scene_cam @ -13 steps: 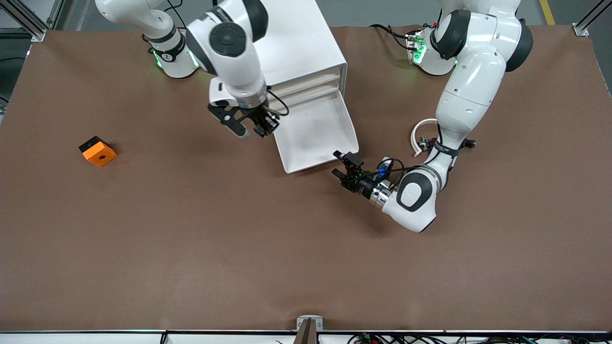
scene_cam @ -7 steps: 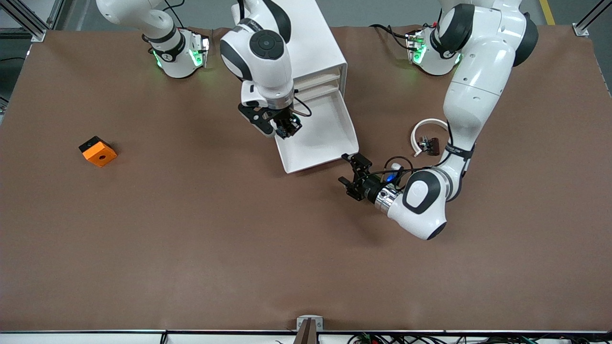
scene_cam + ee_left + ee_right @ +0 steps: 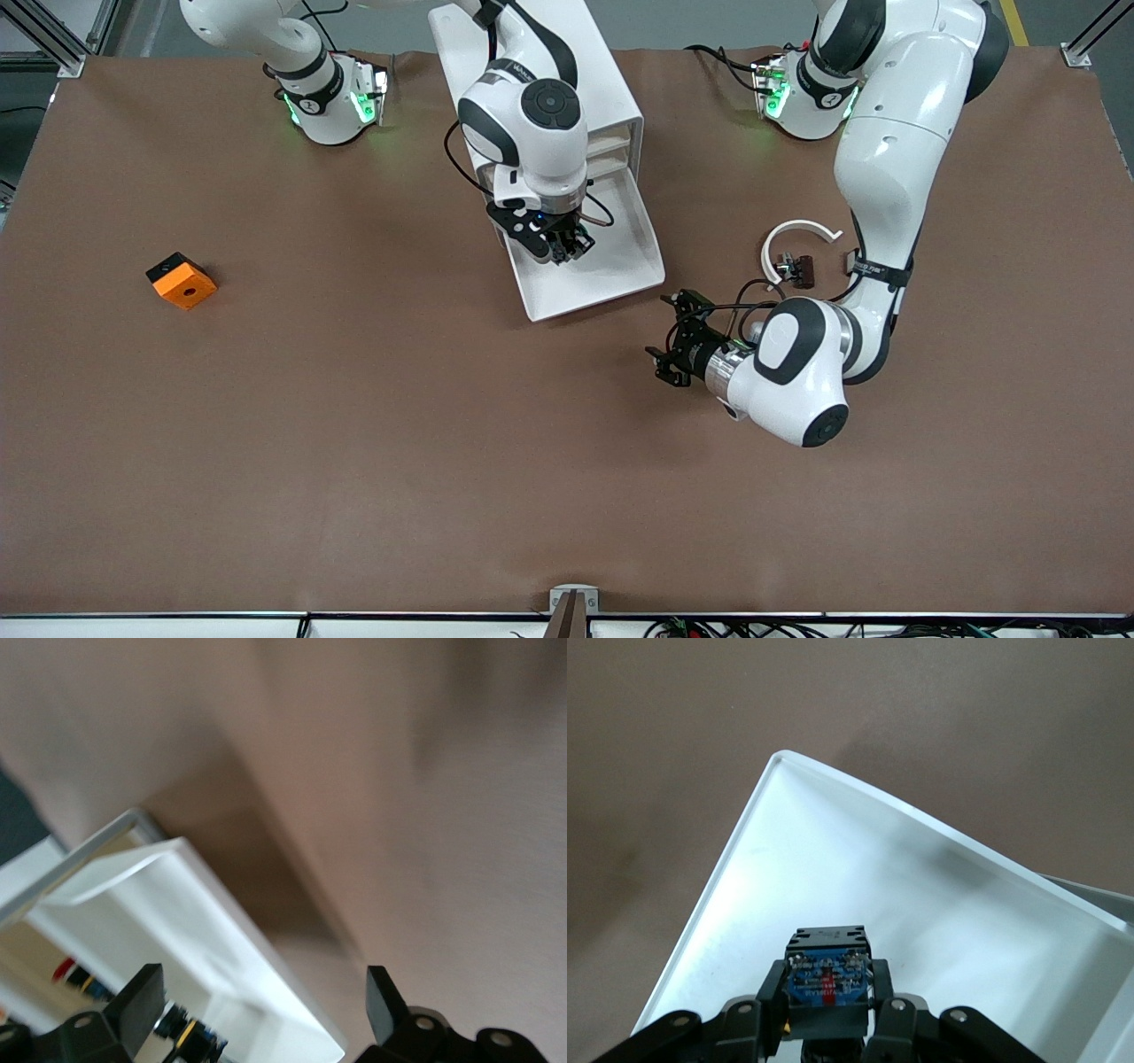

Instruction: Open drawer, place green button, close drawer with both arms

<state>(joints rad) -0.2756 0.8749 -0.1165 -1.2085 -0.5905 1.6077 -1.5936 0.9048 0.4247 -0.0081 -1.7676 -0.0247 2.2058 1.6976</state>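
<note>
**Button carried over the open drawer**

Moving in from the upper-left of the front view, the right end effector (image 3: 556, 245) now hangs over the pulled-out drawer (image 3: 620, 266), clamped on the button (image 3: 827, 979). Meanwhile the left end effector (image 3: 678, 341), fingers spread and empty, has drawn back from the drawer's corner over the worktop (image 3: 354, 443).

Opening looks done; release and closing remain. One cabinet (image 3: 602, 97), one open drawer, one button, one orange cube (image 3: 181, 281), two arms.

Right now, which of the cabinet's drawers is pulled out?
The lowest drawer: its white tray juts out from the cabinet toward the front camera, under the right gripper, which holds the button. The beige-fronted drawers above sit closed.
</note>
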